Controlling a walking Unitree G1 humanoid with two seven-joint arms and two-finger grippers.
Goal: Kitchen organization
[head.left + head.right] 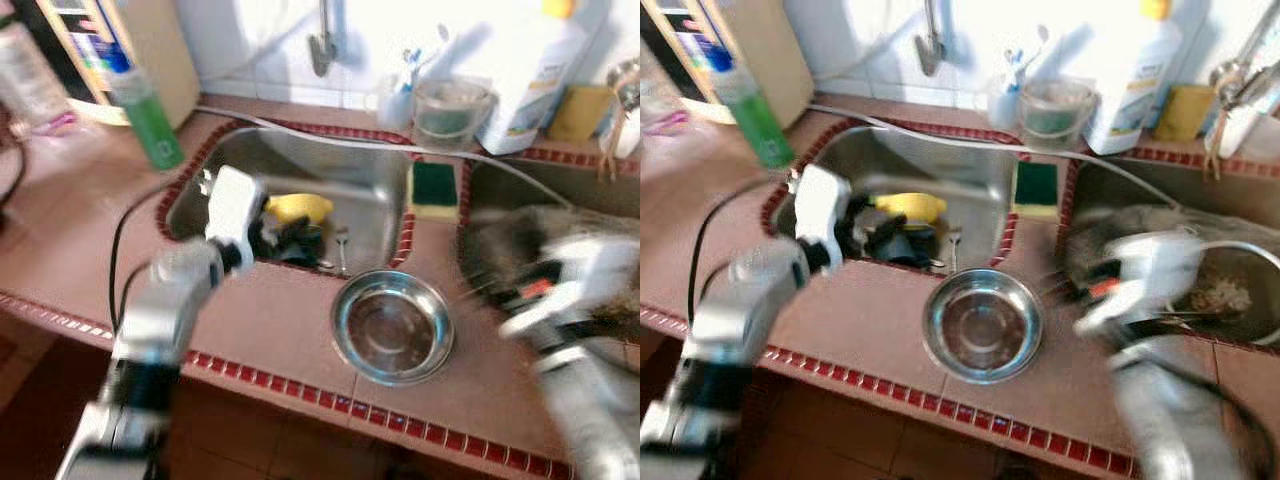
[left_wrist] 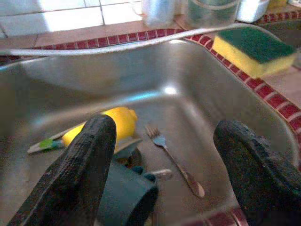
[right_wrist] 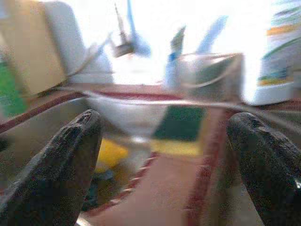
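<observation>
Your left gripper hangs spread wide inside the sink, presumably lining up a grab: directly beneath it lie a dark cup, fork and yellow fruit. Your right gripper, also parted, waits over the counter beside the steel bowl.

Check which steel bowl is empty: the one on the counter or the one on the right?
The counter bowl, in front of the sink, is empty. The right-hand bowl holds food scraps and sits behind the right gripper.

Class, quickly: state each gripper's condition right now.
Left gripper: open, holding nothing, over the sink.
Right gripper: open, holding nothing.
</observation>
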